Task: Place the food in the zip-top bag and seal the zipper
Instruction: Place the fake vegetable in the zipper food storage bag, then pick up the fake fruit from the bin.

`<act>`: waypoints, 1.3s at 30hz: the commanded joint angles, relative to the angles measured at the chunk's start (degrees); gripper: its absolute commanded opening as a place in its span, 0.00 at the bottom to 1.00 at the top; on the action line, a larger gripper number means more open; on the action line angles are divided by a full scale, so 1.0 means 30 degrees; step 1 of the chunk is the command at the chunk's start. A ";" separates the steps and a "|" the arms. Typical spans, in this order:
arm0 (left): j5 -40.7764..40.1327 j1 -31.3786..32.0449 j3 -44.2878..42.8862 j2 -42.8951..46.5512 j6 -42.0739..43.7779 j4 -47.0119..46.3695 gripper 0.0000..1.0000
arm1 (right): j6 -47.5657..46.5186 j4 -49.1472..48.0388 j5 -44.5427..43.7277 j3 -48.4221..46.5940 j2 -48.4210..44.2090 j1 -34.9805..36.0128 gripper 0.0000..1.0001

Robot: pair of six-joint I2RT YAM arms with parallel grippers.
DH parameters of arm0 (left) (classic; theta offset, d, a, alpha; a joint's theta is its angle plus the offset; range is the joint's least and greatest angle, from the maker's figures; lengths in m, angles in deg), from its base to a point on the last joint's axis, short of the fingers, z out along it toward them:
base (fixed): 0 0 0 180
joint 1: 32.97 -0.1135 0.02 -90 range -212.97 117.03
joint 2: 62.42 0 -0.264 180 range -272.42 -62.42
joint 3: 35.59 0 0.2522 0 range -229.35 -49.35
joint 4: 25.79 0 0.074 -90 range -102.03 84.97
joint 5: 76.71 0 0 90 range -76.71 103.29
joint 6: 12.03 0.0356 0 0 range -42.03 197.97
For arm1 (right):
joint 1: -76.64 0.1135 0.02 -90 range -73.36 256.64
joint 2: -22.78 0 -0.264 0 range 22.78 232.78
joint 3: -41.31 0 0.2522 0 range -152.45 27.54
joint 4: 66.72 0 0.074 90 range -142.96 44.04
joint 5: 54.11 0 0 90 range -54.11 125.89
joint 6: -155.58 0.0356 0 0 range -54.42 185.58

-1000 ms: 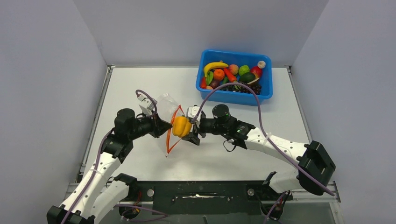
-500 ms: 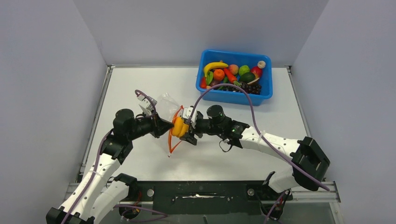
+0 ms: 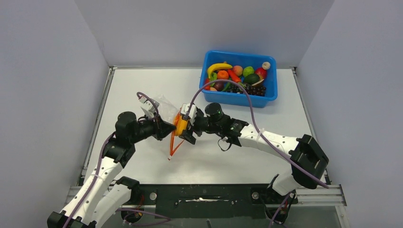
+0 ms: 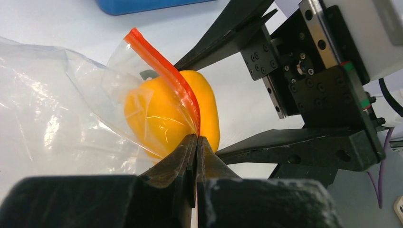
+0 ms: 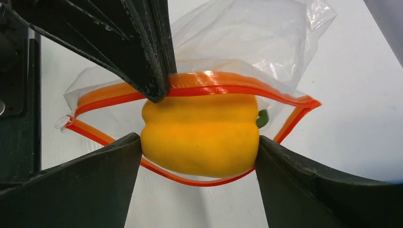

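Note:
The clear zip-top bag [image 3: 165, 105] hangs above the table with its mouth open. My left gripper [image 3: 172, 128] is shut on the upper lip of the orange-red zipper [image 4: 164, 66], which also shows in the right wrist view [image 5: 228, 88]. My right gripper [image 3: 185, 128] is opening around the yellow-orange pepper [image 5: 199, 135], which sits partway through the mouth. In the left wrist view the pepper [image 4: 209, 102] sits half behind the plastic. The left gripper [image 4: 196, 138] meets the strip just above the pepper. The lower zipper lip loops under the pepper.
A blue bin [image 3: 273, 92] at the back right holds several more toy foods, among them a banana [image 3: 218, 67], a green round fruit [image 3: 248, 71] and a peach [image 3: 237, 70]. Purple cables arch over both arms. Grey walls close in both sides.
My right gripper has moved slightly leftward and opened a little more around the pepper, which was already partway inside the bag's mouth. The left gripper has held the zipper lip nearly still.

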 commanded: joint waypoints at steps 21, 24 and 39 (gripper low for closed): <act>-0.2231 -0.0145 0.0005 0.0739 -0.1206 -0.0429 0.00 | 0.5766 0.1762 -0.6466 -0.2643 -0.2809 -0.0173 0.87; -0.2394 -0.0145 -0.0071 0.1065 -0.1609 -0.0093 0.00 | 0.6208 0.2747 -0.8301 -0.3387 -0.2694 -0.0954 0.87; -0.2442 -0.0145 0.0290 0.1665 -0.0801 0.0543 0.00 | 0.4911 0.4578 -1.1403 -0.6099 0.1192 -0.9394 0.78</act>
